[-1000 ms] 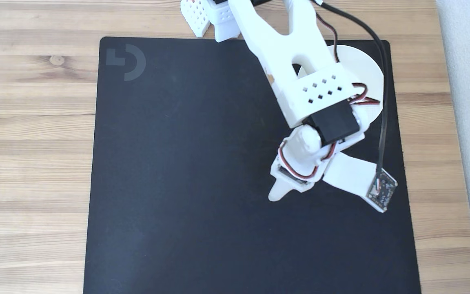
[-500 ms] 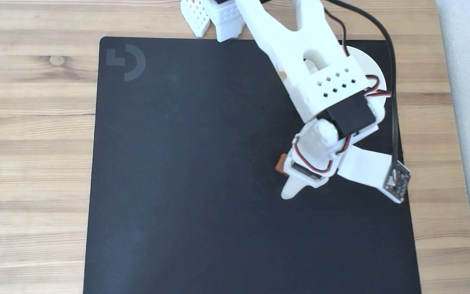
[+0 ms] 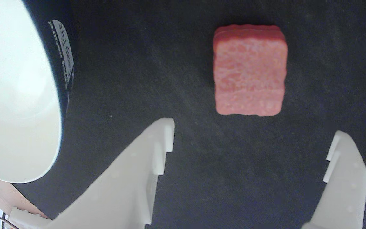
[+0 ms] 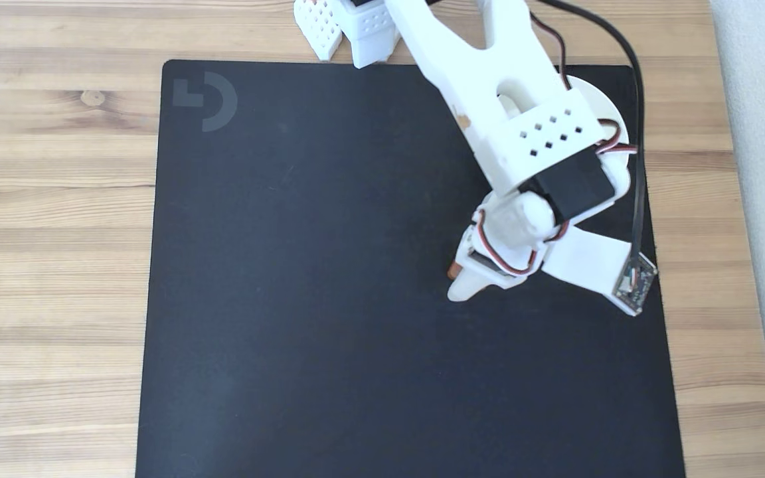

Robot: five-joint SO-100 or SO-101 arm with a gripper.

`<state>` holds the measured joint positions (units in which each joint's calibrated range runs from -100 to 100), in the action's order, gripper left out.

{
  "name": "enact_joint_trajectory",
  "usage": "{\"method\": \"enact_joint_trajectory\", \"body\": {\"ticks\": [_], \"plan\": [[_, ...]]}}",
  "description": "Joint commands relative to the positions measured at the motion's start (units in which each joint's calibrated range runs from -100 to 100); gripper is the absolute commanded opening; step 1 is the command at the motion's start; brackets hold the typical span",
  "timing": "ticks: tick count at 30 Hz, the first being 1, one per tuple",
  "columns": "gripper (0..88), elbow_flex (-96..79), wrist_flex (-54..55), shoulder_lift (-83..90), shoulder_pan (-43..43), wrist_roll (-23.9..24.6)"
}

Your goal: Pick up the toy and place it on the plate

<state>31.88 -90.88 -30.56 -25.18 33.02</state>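
Wrist view: gripper (image 3: 251,133) spread wide, holding nothing. Toy (image 3: 250,70) lies flat on black mat (image 3: 157,63), bare mat all round it. Plate (image 3: 14,95) sits well apart at left.

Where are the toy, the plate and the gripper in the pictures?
toy (image 3: 250,70), wrist view, middle of its top face.
plate (image 3: 14,95), wrist view, white inside surface.
gripper (image 3: 253,143), wrist view, midway between the open fingertips.
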Motion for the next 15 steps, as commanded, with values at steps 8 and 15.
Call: {"method": "enact_joint_trajectory", "body": {"ticks": [8,15], "plan": [[33.1,2.50,2.31,0.50,0.21,0.07],[33.1,2.50,5.28,-3.00,-0.29,0.17]]}}
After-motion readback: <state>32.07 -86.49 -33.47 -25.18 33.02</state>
